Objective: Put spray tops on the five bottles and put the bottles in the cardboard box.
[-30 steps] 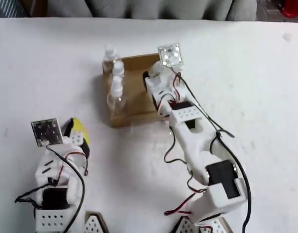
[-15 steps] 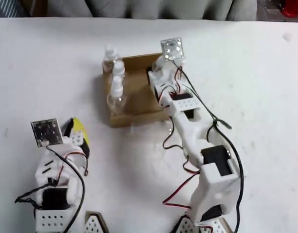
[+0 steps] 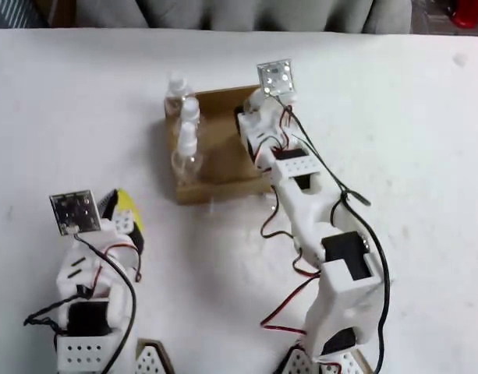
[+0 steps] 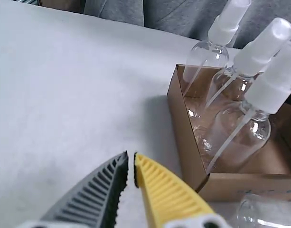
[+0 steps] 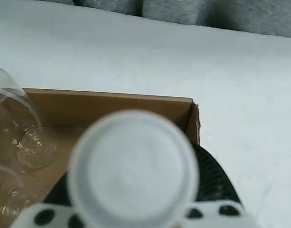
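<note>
Three spray-topped bottles (image 3: pixel 185 134) line cardboard box (image 3: pixel 223 187) left wall, leaving room. Right end effector (image 3: pixel 252 117) grips fourth bottle (image 5: pixel 133 168) over box's right side. Left end effector (image 4: pixel 130 159) closed, empty, parked near desk (image 3: pixel 83 93) front-left corner.

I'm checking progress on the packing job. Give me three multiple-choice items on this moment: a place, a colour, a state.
1. Where do the three clear glass bottles with white spray tops stand? A) in the brown cardboard box B) on the bare table C) in a gripper
2. The left gripper has jaws that are: A) both black B) yellow and grey C) both white
3. The left gripper is: A) wide open B) shut on a bottle C) shut, empty
1 A: they line its inside wall. 2 B: one of each colour. 3 C: they nearly touch, nothing between.
</note>
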